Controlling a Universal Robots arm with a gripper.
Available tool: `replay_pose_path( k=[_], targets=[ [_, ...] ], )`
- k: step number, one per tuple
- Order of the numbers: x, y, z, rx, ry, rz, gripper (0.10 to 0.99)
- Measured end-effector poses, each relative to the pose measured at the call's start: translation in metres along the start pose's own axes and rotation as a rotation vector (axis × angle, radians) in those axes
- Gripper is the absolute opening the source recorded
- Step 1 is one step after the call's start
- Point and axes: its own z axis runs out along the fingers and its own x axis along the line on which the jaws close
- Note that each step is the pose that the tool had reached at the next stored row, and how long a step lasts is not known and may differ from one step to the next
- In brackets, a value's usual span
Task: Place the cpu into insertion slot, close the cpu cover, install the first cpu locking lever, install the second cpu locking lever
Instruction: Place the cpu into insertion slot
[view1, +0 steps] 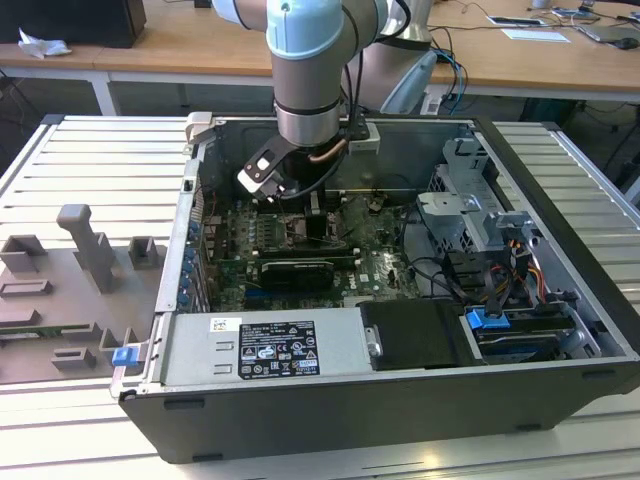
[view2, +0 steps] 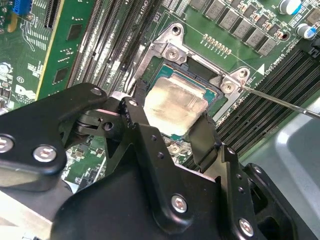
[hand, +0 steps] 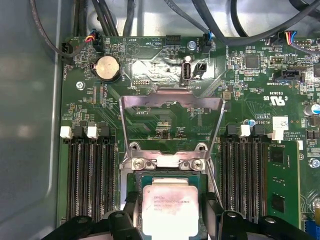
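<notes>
1. Your arm reaches straight down into the open computer case, which lies on its side on the slatted bench. The gripper sits low over the motherboard.
2. In both wrist views you can see the gripper wide open over the cpu. Its black fingers stand beside two opposite edges of the chip.
3. The cpu lies flat with its dull silver top up, inside the frame of the insertion slot. It looks set down into the slot, but the fingers hide two of its sides, so you cannot tell whether it is fully seated.
4. In the first wrist view the cpu cover stands open, swung away from the slot on its hinged edge just beside the chip. You can see green board through its square window.
5. In the second wrist view a thin locking lever runs out from one corner of the slot, across the neighbouring memory slots.
6. In the first wrist view, rows of long black memory slots lie on both sides of the insertion slot.
</notes>
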Motion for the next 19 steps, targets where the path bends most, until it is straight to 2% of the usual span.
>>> replay_pose_path(
  k=[8, 12, 19],
  targets=[
    [0.0033, 0.0013, 0.0002, 0.0, 0.0097, 0.001, 0.612],
    [0.0034, 0.0015, -0.0005, 0.0, 0.0104, 0.001, 0.612],
    [0.0035, 0.0027, -0.0127, 0.0, 0.0074, 0.001, 0.612]
  ],
)
